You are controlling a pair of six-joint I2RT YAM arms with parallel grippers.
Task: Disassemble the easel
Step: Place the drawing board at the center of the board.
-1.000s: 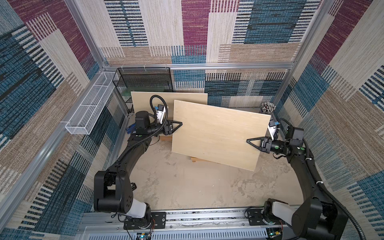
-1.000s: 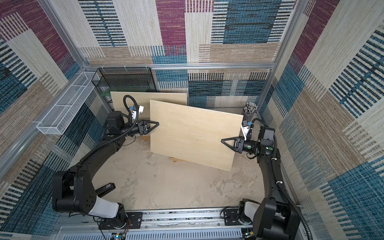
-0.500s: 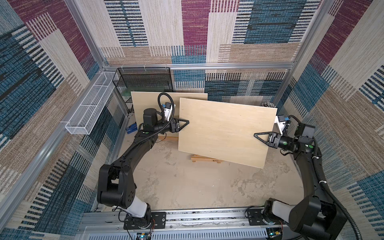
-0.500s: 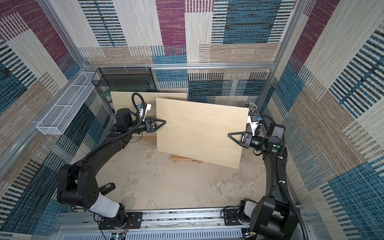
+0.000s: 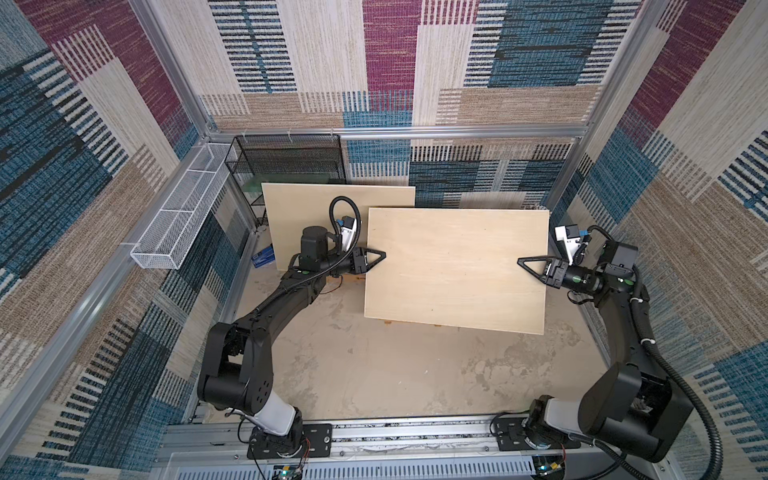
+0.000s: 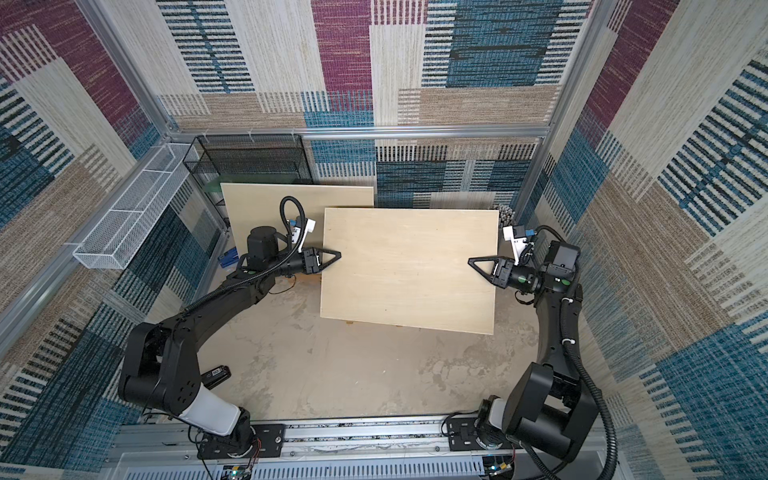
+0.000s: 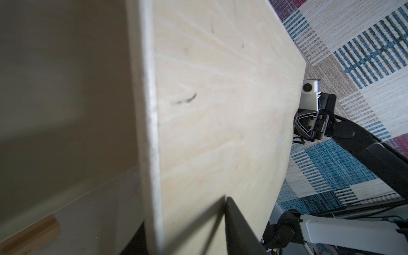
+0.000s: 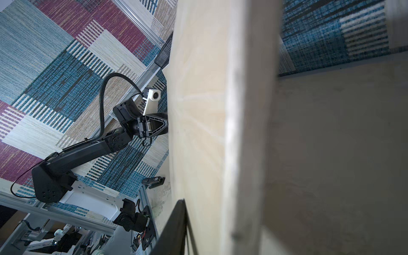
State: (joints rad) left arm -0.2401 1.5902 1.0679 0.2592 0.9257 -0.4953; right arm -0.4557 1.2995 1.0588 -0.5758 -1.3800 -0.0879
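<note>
A large pale plywood board [image 5: 453,266] hangs almost upright between my arms, its top edge level. My left gripper [image 5: 377,256] is shut on its left edge, one finger [image 7: 236,223] flat against the front face and the other behind. At the opposite edge, my right gripper [image 5: 524,262] is shut on the board, with a finger [image 8: 176,225] lying on the front face. The easel is almost wholly hidden behind the board. Only small wooden tips [image 5: 390,322] peek out under the lower edge, and a wooden bar [image 7: 31,236] lies on the floor in the left wrist view.
A second plywood board [image 5: 316,208] leans at the back behind my left arm. A black mesh rack [image 5: 291,160] and a white wire basket [image 5: 178,224] stand at the back left. A bundle of rods [image 6: 505,214] sits in the back right corner.
Both arms have carried the board to the right, and it has turned from tilted to level. The easel on the floor is now covered by it.
</note>
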